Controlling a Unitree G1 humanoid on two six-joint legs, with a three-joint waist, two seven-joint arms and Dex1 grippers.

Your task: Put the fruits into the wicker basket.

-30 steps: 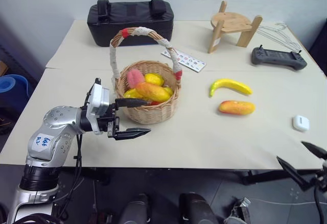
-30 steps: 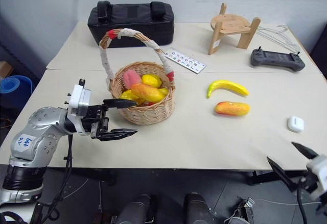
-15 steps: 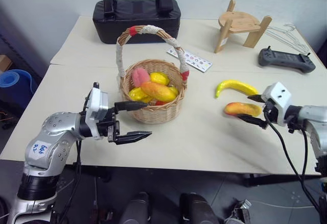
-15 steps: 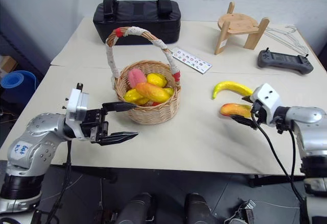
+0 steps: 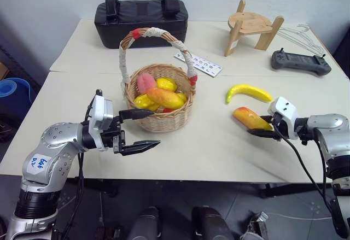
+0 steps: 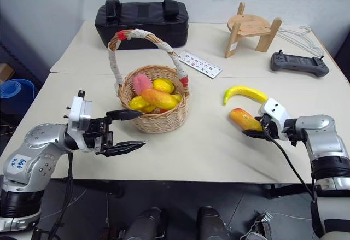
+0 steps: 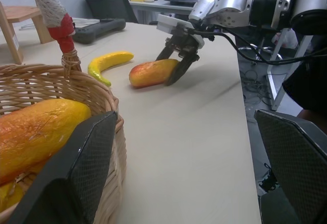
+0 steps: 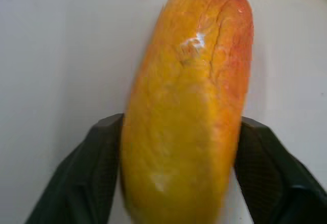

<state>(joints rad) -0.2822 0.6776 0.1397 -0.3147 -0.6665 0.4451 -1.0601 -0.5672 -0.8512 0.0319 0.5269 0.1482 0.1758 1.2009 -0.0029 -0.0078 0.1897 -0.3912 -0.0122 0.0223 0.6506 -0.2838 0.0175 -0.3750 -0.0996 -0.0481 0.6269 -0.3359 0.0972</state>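
A red-blushed orange mango (image 5: 249, 118) lies on the table at the right, its near end between the fingers of my right gripper (image 5: 262, 127), which is shut on it. In the right wrist view both black fingers (image 8: 97, 168) press the mango's (image 8: 189, 106) sides. A yellow banana (image 5: 247, 92) lies just beyond it. The wicker basket (image 5: 164, 122) stands mid-table holding several fruits, another mango (image 5: 164, 98) on top. My left gripper (image 5: 156, 126) hovers open at the basket's near left side, one finger by the rim.
A black bag (image 5: 141, 16) sits at the back left, a wooden stand (image 5: 251, 27) at the back right with wire hangers (image 5: 301, 32) beside it. A dark controller (image 5: 299, 62) and a printed card strip (image 5: 199, 64) lie behind the fruits.
My right arm came in from the lower right, reached the mango and closed on it; the mango now lies turned at an angle. The left gripper stayed put.
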